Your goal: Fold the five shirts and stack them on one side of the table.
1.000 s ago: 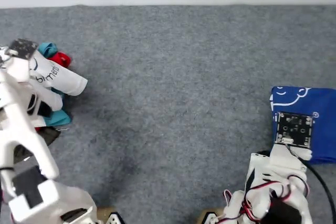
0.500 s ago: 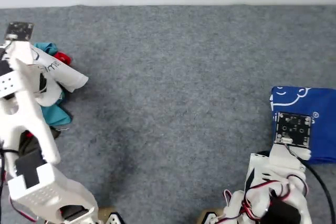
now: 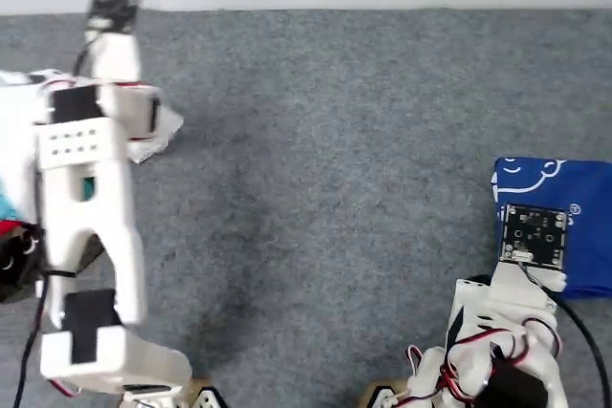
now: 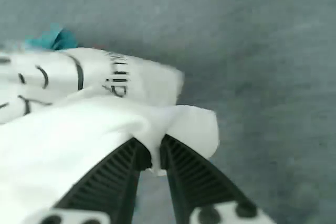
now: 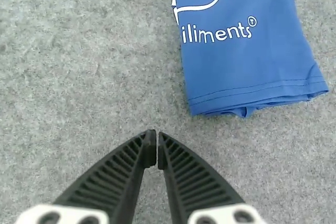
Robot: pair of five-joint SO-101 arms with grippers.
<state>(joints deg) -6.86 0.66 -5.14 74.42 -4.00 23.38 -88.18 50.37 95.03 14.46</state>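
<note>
Two end effectors are at work on the grey desk (image 3: 335,160). The left end effector (image 4: 154,156) has its black ribbed fingers (image 4: 113,174) pinched tight on a fold of the white shirt (image 4: 79,124), and a corner of the cloth pokes out past the tips. The shirt is bunched and rumpled, with dark lettering across one roll of fabric. Whether it hangs free of the desk or drags on it cannot be told. Beyond it a scrap of the teal shirt (image 4: 52,39) peeks out. In the high view the left arm (image 3: 86,198) stretches along the desk's left side toward the far edge, and the white shirt (image 3: 161,129) shows as a crumpled edge just beside the arm's head. At the left border, by the arm's lower part, lie slivers of the teal shirt (image 3: 5,205) and the red shirt (image 3: 10,228). The right end effector (image 5: 157,149) has its tips pressed together with nothing between them, poised over bare desk. The blue shirt (image 5: 241,45) lies near it but apart, folded into a flat rectangle with white print uppermost. In the high view the blue shirt (image 3: 564,183) rests at the desk's right edge, well apart from the other shirts, and the right arm (image 3: 497,351) rises from the near edge just below it.
</note>
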